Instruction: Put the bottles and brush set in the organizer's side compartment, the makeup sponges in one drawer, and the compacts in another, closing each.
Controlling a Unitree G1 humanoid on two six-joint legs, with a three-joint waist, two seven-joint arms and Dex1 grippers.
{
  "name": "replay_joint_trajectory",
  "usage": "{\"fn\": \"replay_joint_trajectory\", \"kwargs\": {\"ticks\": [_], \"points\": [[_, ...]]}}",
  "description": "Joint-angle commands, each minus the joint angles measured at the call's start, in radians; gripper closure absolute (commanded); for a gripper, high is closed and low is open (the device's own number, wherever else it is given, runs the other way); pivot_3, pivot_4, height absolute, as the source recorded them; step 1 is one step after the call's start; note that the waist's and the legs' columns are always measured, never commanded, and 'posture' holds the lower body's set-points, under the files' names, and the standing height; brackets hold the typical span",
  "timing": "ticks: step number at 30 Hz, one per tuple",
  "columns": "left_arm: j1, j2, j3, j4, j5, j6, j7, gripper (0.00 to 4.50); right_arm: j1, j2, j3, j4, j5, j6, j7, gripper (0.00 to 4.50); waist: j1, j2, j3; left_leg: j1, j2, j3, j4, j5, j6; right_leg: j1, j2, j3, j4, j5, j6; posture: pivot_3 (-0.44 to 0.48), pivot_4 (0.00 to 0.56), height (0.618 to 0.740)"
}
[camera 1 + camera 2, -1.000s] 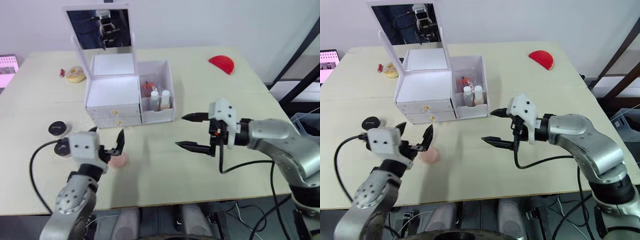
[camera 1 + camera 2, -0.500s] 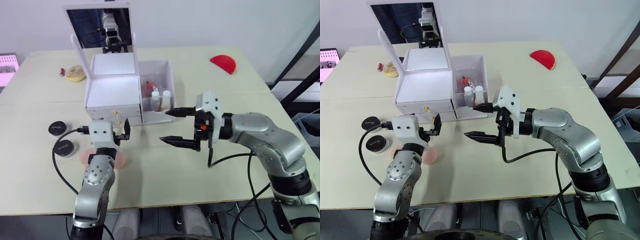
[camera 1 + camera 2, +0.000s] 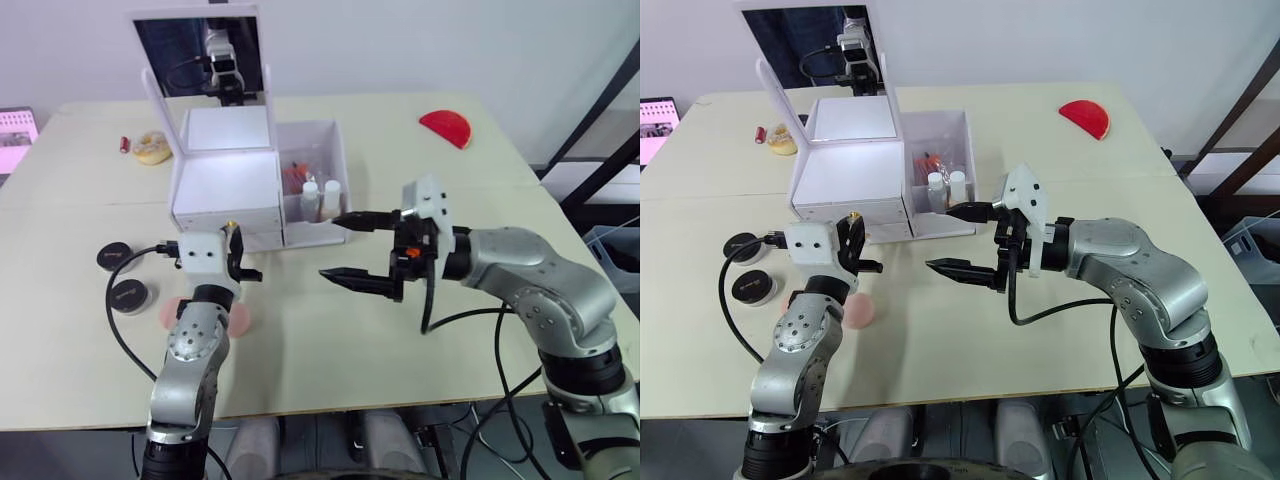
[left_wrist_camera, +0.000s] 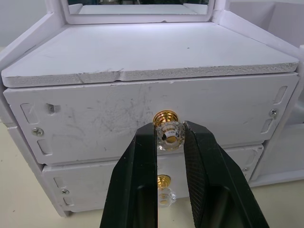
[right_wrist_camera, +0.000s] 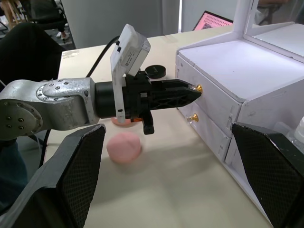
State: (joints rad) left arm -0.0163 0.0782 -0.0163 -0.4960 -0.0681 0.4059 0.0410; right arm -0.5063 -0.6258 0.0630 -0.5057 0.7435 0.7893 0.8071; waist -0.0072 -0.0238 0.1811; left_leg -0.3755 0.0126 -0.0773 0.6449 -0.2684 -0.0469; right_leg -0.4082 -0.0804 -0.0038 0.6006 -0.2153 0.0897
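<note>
On table [image 3: 420,170], left fingers [image 4: 142,190] apparently pinch drawer knob [image 4: 168,133].

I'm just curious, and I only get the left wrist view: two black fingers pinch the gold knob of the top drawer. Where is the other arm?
Observer: The right gripper is open, in front of the side compartment.
Operator: Anything in that compartment?
Observer: The two bottles stand inside, white caps up.
Operator: What goes in the drawers?
Observer: The makeup sponges and the compacts, now lying on the table.
</note>
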Motion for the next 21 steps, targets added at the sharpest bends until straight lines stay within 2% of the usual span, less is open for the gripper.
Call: {"fn": "replay_joint_trajectory", "kwargs": {"ticks": [1, 7, 17, 21], "points": [[-0.021, -0.004, 0.001, -0.026, 0.006, -0.013, -0.007, 4.24, -0.016, 0.009, -0.056, -0.017, 0.047, -0.008, 0.0, 0.0, 0.0, 0.0, 0.0, 0.0, 0.0, 0.0, 0.0, 0.0, 0.0, 0.0, 0.0, 0.0, 0.0, 0.0, 0.0, 0.0, 0.15, 0.739], [-0.005, -0.005, -0.004, -0.037, 0.005, -0.012, -0.014, 4.24, -0.008, 0.007, -0.061, 0.001, 0.037, -0.042, 0.026, 0.0, 0.0, 0.0, 0.0, 0.0, 0.0, 0.0, 0.0, 0.0, 0.0, 0.0, 0.0, 0.0, -0.001, -0.001, 0.001, 0.0, 0.15, 0.739], [0.262, 0.084, -0.081, -0.187, 0.017, -0.12, -0.135, 4.24, 0.027, 0.011, -0.089, 0.07, 0.021, -0.144, 0.113, 0.0, -0.001, 0.001, 0.0, 0.0, 0.0, 0.0, -0.003, 0.0, 0.0, -0.001, 0.0, 0.0, -0.003, -0.001, 0.0, 0.0, 0.15, 0.739], [0.358, 0.087, -0.089, -0.224, 0.011, -0.17, -0.146, 4.24, 0.022, 0.007, -0.088, 0.092, 0.015, -0.162, 0.136, 0.0, 0.001, 0.001, 0.001, -0.001, 0.0, 0.0, -0.003, 0.0, 0.0, -0.001, -0.001, 0.0, -0.004, -0.003, 0.004, 0.0, 0.15, 0.739]]}}
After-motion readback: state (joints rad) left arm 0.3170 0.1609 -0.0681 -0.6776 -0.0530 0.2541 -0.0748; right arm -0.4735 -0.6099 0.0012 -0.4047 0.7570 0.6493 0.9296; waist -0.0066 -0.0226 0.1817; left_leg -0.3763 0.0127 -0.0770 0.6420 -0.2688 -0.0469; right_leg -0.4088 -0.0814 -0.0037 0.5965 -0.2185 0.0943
